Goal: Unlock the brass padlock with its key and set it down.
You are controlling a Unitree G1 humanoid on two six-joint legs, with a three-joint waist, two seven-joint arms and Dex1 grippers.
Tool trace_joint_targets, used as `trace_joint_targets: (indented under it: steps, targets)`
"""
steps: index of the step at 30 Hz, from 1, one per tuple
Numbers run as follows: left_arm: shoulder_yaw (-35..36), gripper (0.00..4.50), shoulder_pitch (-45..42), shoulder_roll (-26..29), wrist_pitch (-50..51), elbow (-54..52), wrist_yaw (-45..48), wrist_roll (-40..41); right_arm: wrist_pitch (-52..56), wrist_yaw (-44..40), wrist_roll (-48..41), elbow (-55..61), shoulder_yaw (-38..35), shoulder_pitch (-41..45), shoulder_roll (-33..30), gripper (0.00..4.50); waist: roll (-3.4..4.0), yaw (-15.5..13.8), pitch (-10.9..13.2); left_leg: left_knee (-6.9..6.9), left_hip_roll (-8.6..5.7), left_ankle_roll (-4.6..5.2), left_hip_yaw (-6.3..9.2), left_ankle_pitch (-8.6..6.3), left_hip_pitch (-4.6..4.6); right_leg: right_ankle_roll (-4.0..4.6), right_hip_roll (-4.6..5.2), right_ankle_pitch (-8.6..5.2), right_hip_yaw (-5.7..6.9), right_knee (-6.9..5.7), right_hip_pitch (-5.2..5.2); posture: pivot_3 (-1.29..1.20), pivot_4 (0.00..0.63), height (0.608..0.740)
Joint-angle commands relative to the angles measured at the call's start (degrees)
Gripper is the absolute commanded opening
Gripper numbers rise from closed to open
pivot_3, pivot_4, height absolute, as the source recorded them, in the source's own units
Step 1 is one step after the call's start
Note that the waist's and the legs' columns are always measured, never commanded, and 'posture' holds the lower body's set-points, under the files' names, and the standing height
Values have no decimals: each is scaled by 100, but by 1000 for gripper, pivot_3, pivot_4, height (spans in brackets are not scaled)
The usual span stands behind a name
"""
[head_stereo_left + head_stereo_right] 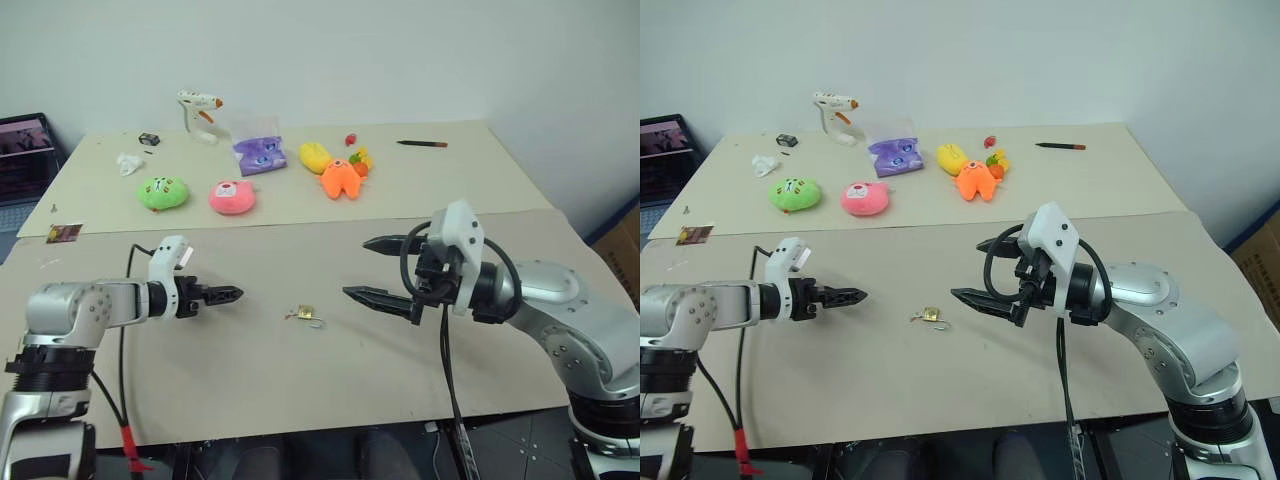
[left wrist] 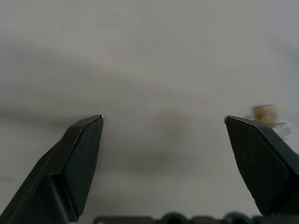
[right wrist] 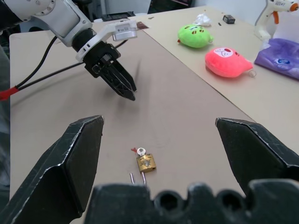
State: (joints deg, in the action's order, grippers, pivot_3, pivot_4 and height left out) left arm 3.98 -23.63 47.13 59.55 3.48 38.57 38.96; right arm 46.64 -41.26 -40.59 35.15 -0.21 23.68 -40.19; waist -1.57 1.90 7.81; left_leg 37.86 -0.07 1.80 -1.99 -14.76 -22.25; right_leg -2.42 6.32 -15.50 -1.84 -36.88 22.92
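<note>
Brass padlock lies on table between my grippers, key in its body, shackle seemingly sprung. Left gripper and right gripper both wide, empty, clear of it. I judge set-down done; next: withdraw arms

Green, pink and orange plush toys, glue gun, pen.
</note>
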Motion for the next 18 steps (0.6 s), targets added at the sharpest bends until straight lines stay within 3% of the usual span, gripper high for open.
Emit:
trace_joint_targets:
  steps: [1,5,8,13,18]
  targets:
    - [301,4464,-32,-55,-1103,-755,814,43,-486,-174,476,-170,108,-217,-178,4500,-8,-111,3,1,-2,-2,1,2,-31,0,5,4,-1,2,23,0,150,738]
    - [-186,4464,344,-59,-2409,-1429,722,-1012,-910,-243,926,-520,17,-649,-318,4500,-10,-246,1,36,-17,-32,2,23,-156,-7,14,11,10,1,130,0,150,738]
    - [-529,4464,584,95,-3423,-1587,728,-1919,-993,-218,1035,-707,-202,-759,-363,4500,-9,-235,1,37,-27,-25,-22,20,-160,-9,-21,12,48,-16,132,0,150,738]
    - [-141,4464,634,-185,-3249,-1903,656,-1594,-831,-32,872,-756,-577,-791,-225,4500,-9,-246,3,52,-15,41,-34,-18,-166,-12,-23,13,102,1,121,0,150,738]
    - [-277,4464,588,-304,-3304,-1910,590,-1833,-868,-44,976,-779,-612,-917,-268,4500,-8,-245,4,98,-12,55,-33,-27,-165,-17,-32,15,105,-10,109,0,150,738]
